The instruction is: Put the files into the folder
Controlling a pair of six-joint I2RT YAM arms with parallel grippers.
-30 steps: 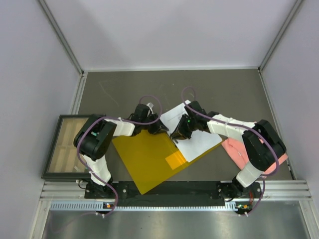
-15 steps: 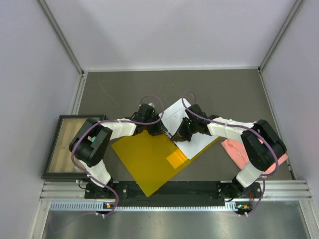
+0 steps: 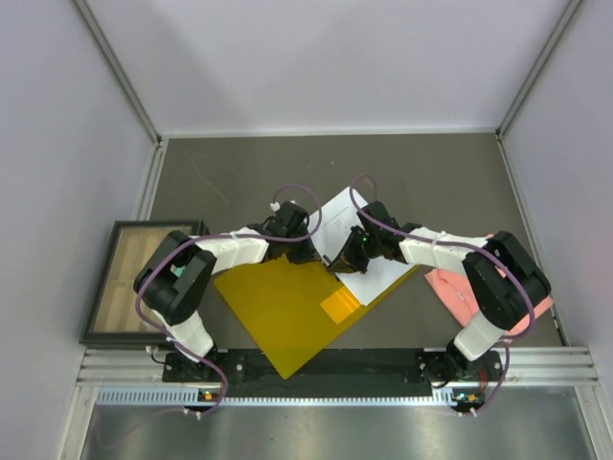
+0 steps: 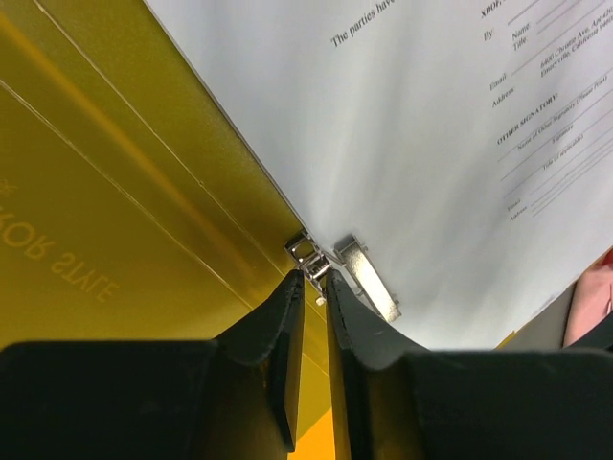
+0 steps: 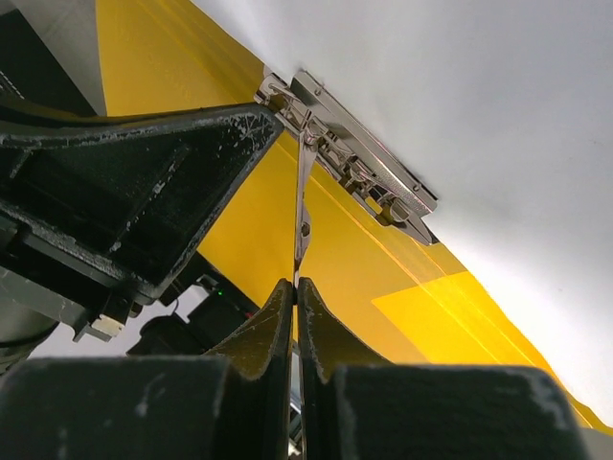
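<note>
The orange-yellow folder (image 3: 283, 307) lies open at the table's middle. The white printed files (image 3: 369, 259) lie on its right half; they also show in the left wrist view (image 4: 402, 144). The metal clip (image 5: 369, 168) runs along the spine at the sheets' edge. My right gripper (image 5: 296, 287) is shut on the clip's thin raised lever (image 5: 304, 206). My left gripper (image 4: 314, 286) is nearly shut, with a thin gap, and its tips are closing at the clip's end bracket (image 4: 305, 251). In the top view the left gripper (image 3: 306, 253) and the right gripper (image 3: 338, 261) meet over the spine.
A pink cloth (image 3: 460, 287) lies at the right under the right arm. A dark framed tray (image 3: 129, 283) sits at the left edge. Grey walls close in the table on three sides.
My left gripper has turned and moved a little, onto the clip's end. The right gripper has stayed nearly in place. The sheets have barely moved.
</note>
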